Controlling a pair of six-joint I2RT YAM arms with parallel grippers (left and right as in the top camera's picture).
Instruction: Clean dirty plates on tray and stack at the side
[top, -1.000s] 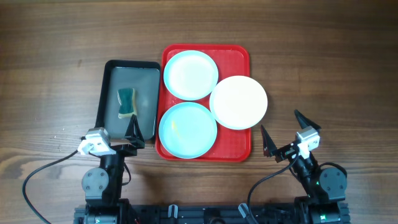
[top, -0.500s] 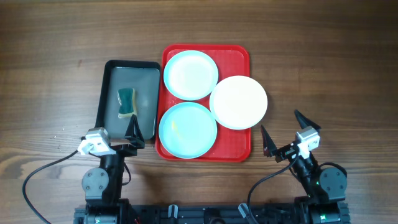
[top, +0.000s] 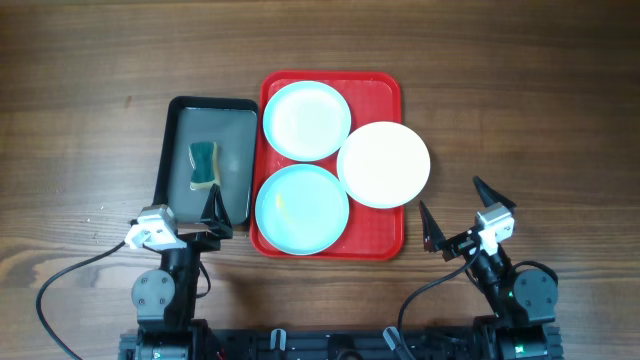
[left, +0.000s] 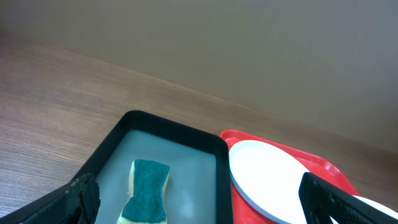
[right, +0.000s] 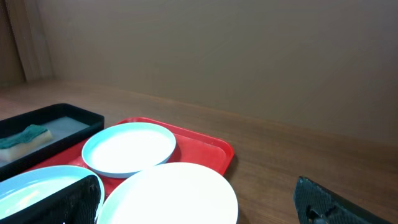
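Observation:
The red tray (top: 383, 96) lies mid-table with three plates on it. One pale blue plate (top: 306, 120) sits at its far left and another (top: 301, 208) at its near left. The white plate (top: 384, 164) overhangs the tray's right rim. My left gripper (top: 187, 208) hovers open over the near end of the black pan, holding nothing. In the left wrist view its fingers (left: 78, 200) frame the sponge and a plate's edge (left: 267, 180). My right gripper (top: 458, 208) stands open just right of the tray's near corner. Beyond its fingers lies the white plate (right: 174, 193).
A black pan (top: 178, 110) with shallow water and a green-and-yellow sponge (top: 204, 164) lies against the tray's left side. Bare wooden table lies to the right of the tray and along the far edge.

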